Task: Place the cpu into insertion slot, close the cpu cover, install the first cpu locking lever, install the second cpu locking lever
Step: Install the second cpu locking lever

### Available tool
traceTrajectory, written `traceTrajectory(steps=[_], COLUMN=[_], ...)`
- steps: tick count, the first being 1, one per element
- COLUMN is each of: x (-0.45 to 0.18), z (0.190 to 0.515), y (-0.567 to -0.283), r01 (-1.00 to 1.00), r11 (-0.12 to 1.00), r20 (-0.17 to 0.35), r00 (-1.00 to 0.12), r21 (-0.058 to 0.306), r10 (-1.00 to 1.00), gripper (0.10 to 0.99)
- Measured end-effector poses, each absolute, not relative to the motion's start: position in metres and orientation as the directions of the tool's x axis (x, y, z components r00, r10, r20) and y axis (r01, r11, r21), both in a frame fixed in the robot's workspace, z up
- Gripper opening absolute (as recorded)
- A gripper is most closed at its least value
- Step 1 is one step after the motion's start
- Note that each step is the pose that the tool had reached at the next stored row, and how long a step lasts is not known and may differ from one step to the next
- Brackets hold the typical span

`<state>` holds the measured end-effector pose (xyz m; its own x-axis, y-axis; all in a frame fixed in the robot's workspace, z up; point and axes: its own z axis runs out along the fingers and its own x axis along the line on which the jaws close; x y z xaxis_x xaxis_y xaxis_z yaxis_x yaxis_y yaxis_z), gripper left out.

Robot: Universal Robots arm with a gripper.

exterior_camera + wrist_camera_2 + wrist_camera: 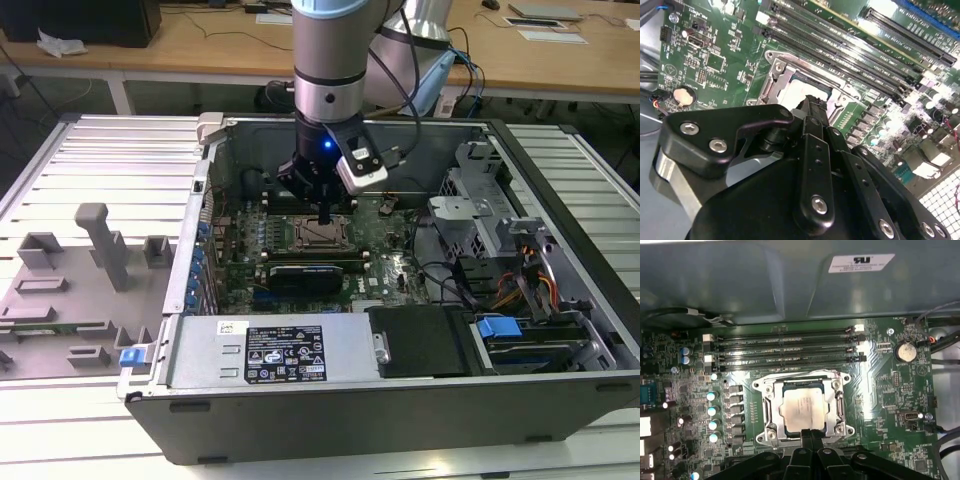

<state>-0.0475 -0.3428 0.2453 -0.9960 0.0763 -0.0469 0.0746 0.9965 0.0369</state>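
The cpu (802,409), a silvery-grey square, lies flat in the insertion slot (318,238) on the green motherboard. The silvery cpu cover (771,407) lies down around it and frames its top. A thin wire locking lever (790,376) runs along the socket edge nearest the memory slots. My gripper (810,432) hovers at the opposite socket edge. Its fingers are pressed together with nothing visible between them. In the second wrist view the gripper (810,102) tips sit just over the cpu (800,92) and the cpu cover (771,80). In the exterior view the gripper (323,213) points straight down at the socket.
Long black memory slots (785,347) lie beside the socket, with the case wall (765,285) beyond them. A coin battery (905,351) and capacitors (713,410) flank the socket. The power supply (285,350), drive cage (500,230) and cables crowd the case. A grey fixture (100,250) stands outside.
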Motion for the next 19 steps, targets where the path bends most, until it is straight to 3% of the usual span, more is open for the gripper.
traceTrajectory(steps=[12, 19], x=[-0.050, -0.062], z=[0.245, 0.238], y=[-0.366, -0.368], r01=[0.075, 0.075], r11=[0.996, 0.994], r20=[-0.047, -0.044], r00=[-0.996, -0.996], r21=[0.040, 0.078], r10=[0.076, 0.078], gripper=[0.106, 0.106])
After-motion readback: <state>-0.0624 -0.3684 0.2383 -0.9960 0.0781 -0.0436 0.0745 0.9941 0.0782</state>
